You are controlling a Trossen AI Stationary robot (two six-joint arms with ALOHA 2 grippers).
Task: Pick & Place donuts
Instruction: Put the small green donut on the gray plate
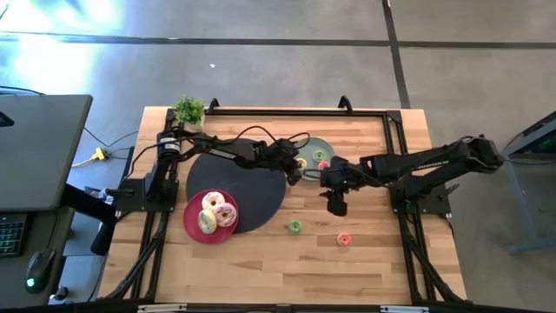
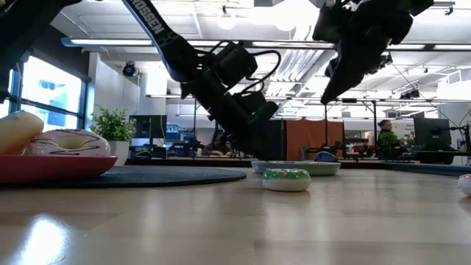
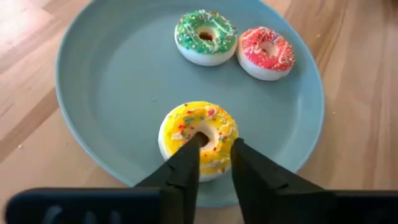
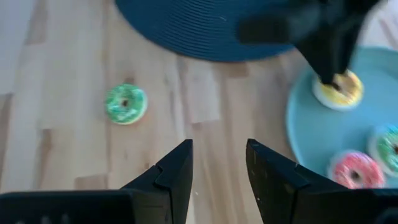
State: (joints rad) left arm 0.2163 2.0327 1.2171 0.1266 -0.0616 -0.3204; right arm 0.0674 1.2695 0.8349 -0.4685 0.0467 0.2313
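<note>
Donuts: I count three tiny ones on the sage plate (image 3: 93,93), my left fingers (image 3: 214,163) pinching the yellow donut (image 3: 198,138); two tiny donuts (image 1: 295,227) left on the worktop, right fingers (image 4: 219,163) spread.

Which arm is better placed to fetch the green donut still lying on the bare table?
Right. The right gripper hangs open above the wood with the green donut close ahead, while the left gripper is occupied at the yellow donut on the sage plate.

Around your wooden surface (image 1: 261,265) you have a grey concrete floor (image 1: 278,61) with dark seams. A dark desk (image 1: 39,148) stands to one side. Across the room, ceiling strip lights (image 2: 132,42) glow, a bright window (image 2: 40,96) shows, and a person (image 2: 385,138) stands far off.
</note>
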